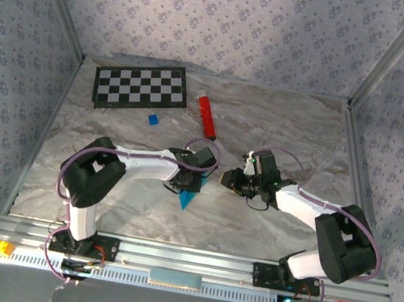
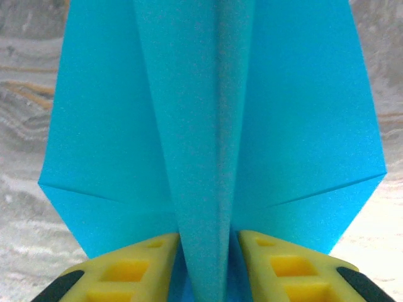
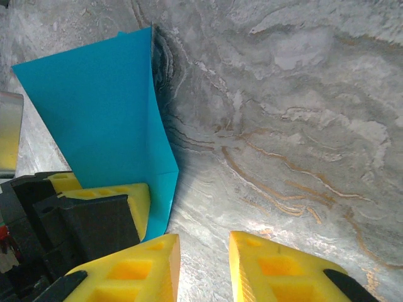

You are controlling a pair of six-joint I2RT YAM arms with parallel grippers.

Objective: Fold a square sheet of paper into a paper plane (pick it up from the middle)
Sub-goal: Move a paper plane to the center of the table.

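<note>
The left gripper (image 2: 208, 251) is straddling the plane's (image 2: 208, 126) raised centre ridge, jaws slightly parted and not pinching it. The plane is lying mid-table (image 1: 283, 134). At its 3 o'clock, the right gripper (image 3: 203, 251) is hovering open and empty.

A robot lab test cell is indicated: a marbled tabletop (image 1: 283, 134) is enclosed by patterned panels (image 1: 234, 16) in aluminium posts (image 1: 60, 1). A checkerboard (image 1: 140, 87) is laid at 11 o'clock. A left arm (image 1: 145, 163) and right arm (image 1: 309, 209) are bolted to a rail (image 1: 191, 259) at 6 o'clock.
</note>
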